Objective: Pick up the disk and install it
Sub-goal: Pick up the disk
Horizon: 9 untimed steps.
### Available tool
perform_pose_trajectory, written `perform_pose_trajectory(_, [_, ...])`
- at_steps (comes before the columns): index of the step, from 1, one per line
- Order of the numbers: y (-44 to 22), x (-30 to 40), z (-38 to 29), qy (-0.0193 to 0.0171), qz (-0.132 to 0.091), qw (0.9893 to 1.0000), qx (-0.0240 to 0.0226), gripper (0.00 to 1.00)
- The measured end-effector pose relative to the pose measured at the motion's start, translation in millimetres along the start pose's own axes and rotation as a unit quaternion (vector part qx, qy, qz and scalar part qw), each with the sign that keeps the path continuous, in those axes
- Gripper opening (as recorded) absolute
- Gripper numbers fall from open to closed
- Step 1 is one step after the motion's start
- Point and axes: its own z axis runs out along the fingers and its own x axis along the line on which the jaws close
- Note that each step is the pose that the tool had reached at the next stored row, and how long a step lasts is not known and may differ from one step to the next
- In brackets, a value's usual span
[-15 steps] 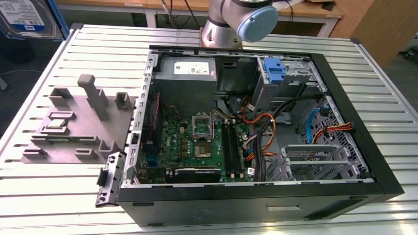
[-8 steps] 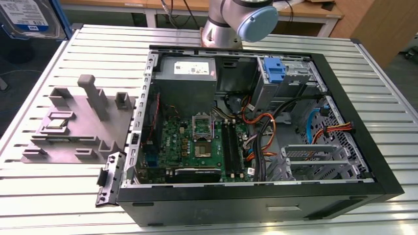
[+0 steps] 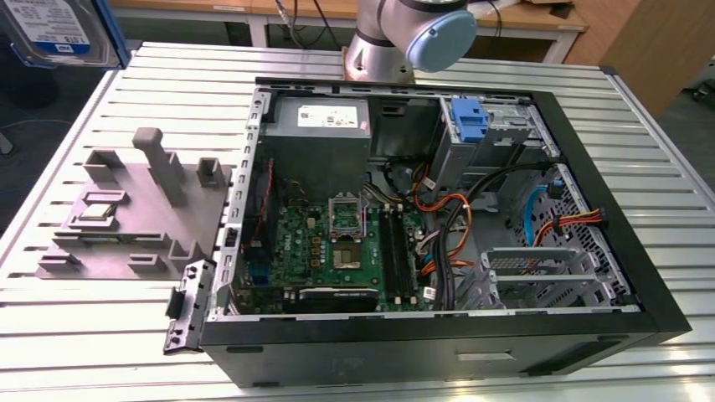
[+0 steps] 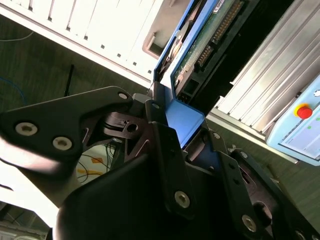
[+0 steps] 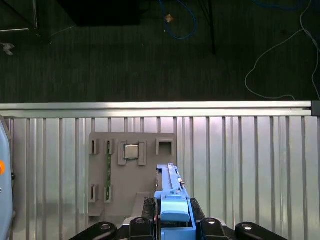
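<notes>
The disk (image 3: 50, 29), silver-grey with a white-and-blue label and a blue carrier frame, hangs in the air at the exterior view's upper left, off the table's corner. In the first wrist view the disk (image 5: 170, 192) shows edge-on, its blue frame clamped between the black fingers of my gripper (image 5: 172, 220). The second wrist view shows the disk's green circuit side (image 4: 202, 42) and my gripper (image 4: 175, 120) shut on the blue frame. Far below it lie the slatted table and the floor.
An open computer case (image 3: 625, 251) lies on the slatted table, with a blue-handled caddy (image 3: 473, 121), motherboard (image 3: 335, 243) and a metal bay (image 3: 537, 268). A grey fixture plate (image 3: 134, 218) holding a small chip (image 3: 99, 211) sits at the exterior view's left. The arm's base (image 3: 408, 33) stands behind the case.
</notes>
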Motion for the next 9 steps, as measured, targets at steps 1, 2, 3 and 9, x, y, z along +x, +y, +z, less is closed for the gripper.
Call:
perform_pose_trajectory(1, [-0.7,0.0,0.0,0.0,0.0,1.0,0.0,0.37])
perform_pose_trajectory(2, [-1.6,0.0,0.0,0.0,0.0,1.0,0.0,0.37])
perform_pose_trajectory(3, [-2.6,0.0,0.0,0.0,0.0,1.0,0.0,0.37])
perform_pose_trajectory(9, [-3.5,-0.1,0.1,0.0,0.0,1.0,0.0,0.37])
